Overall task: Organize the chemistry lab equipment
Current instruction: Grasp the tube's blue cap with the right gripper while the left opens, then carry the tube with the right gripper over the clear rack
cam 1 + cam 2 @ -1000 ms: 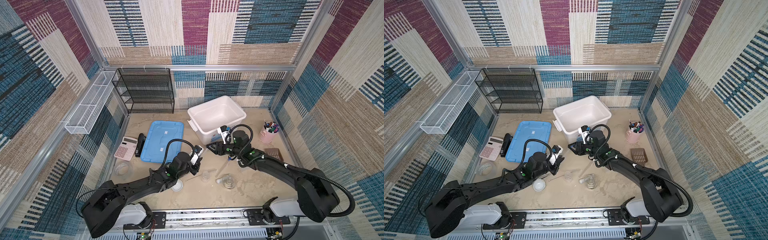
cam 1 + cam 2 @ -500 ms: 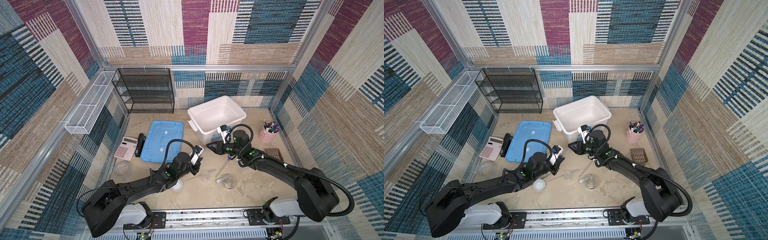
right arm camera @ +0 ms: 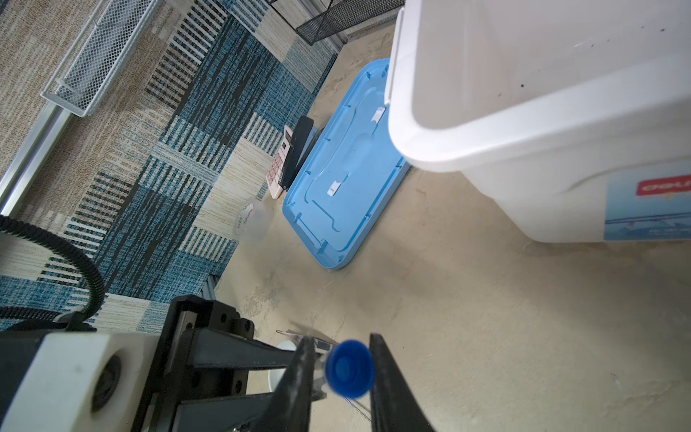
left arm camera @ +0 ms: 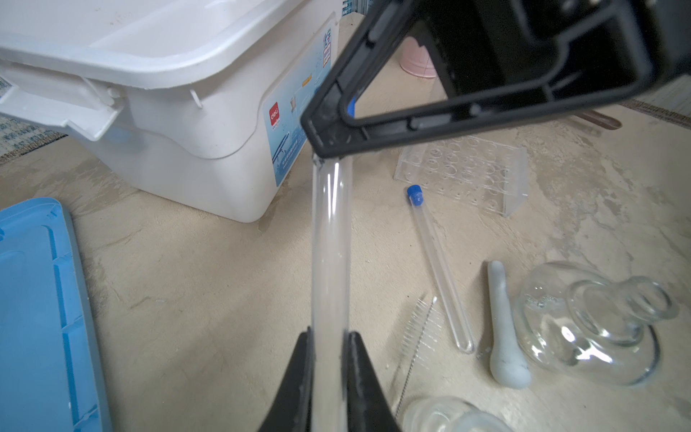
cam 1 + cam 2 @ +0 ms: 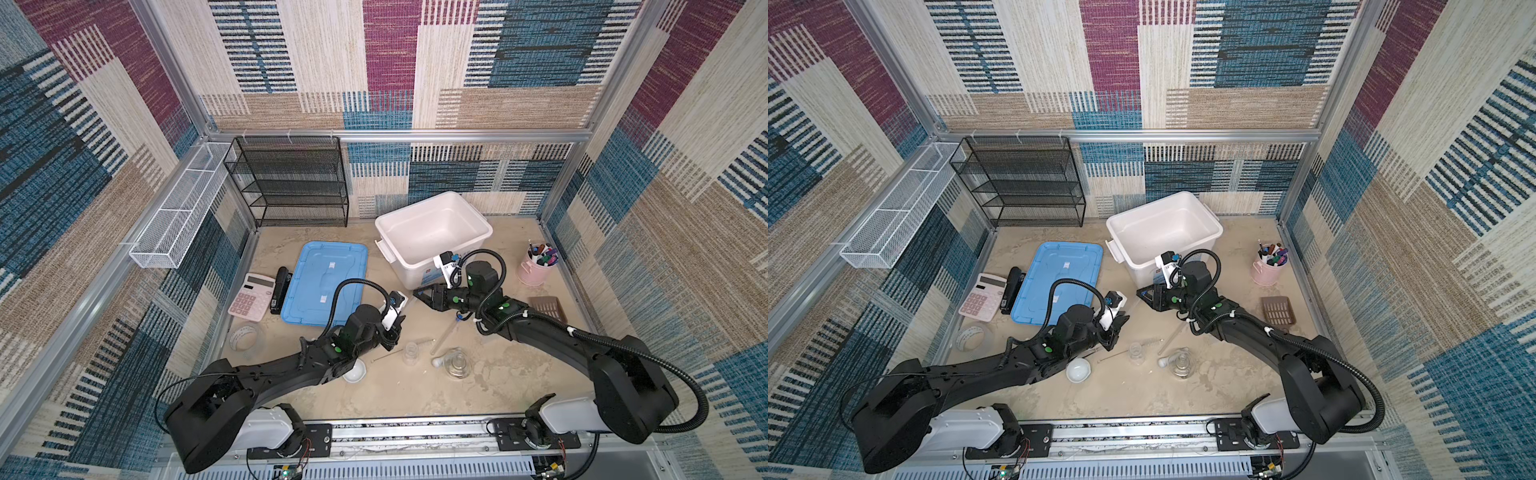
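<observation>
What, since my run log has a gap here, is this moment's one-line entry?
left gripper: holding tube | right gripper: around its blue cap

the test tube point(image 4: 331, 243) is clear, its cap point(image 3: 349, 368) bright blue. the bin point(image 5: 409, 272) is white with a pale blue label point(image 4: 295, 123), the lid point(image 5: 324, 286) light blue. calculator point(image 5: 249, 297) and pen cup point(image 5: 531, 274) are pink, the scoop point(image 5: 546, 308) brown, the shelf point(image 5: 291, 183) black mesh. walls point(image 5: 540, 62) carry woven patches striped blue, magenta and beige. the floor point(image 5: 498, 395) is mottled sand.

Two test tubes point(image 4: 331, 243) (blue-capped), one flask point(image 4: 583, 325), one beaker point(image 5: 410, 353), one dish point(image 5: 1078, 370), one brush point(image 4: 422, 329).
</observation>
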{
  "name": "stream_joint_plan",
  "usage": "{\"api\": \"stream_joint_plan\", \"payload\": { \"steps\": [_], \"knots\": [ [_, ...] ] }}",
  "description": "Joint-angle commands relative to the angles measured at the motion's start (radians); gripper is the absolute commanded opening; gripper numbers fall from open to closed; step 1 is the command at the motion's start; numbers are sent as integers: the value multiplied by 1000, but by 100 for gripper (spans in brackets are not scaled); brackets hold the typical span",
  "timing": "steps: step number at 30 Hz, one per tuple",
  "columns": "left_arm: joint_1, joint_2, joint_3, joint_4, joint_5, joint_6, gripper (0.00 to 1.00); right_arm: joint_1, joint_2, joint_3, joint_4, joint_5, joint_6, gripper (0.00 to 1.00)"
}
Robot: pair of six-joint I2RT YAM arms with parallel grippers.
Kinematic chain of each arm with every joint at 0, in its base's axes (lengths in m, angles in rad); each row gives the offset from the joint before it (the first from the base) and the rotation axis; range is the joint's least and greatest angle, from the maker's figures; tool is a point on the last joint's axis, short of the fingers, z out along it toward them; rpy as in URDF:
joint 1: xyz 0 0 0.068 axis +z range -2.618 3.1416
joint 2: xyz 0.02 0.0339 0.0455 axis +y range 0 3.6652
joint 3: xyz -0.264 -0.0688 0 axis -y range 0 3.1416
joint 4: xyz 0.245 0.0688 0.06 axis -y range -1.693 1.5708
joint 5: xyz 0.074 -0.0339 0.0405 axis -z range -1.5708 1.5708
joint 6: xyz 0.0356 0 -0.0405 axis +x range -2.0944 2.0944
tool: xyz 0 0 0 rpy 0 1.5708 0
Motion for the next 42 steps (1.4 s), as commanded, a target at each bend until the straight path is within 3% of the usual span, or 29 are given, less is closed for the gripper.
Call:
{"api": "stream_joint_plan", "payload": {
  "steps": [1,7,10,14,18,24,36,42],
  "knots": [
    [1,7,5,43,-3,5,9,1,-4,-2,1,-27,-13,27],
    [-1,20,8,45,5,4,11,1,-7,3,4,-18,-15,23],
    [-1,19,5,44,-3,-2,22,1,-27,-6,4,-5,-21,22],
    [-1,13,-3,43,-23,-9,29,1,-74,-24,-32,41,-36,22],
    [-1,1,-11,43,-54,-17,50,1,-144,-47,-74,95,-44,21],
    [-1,-27,-31,46,-106,-23,66,1,-247,-37,-204,179,-63,20],
    [-1,-30,-51,44,-136,-28,72,1,-469,7,-668,578,-53,19],
    [-1,-13,-41,36,-135,-27,72,1,-514,32,-781,765,-35,19]
  ]
}}
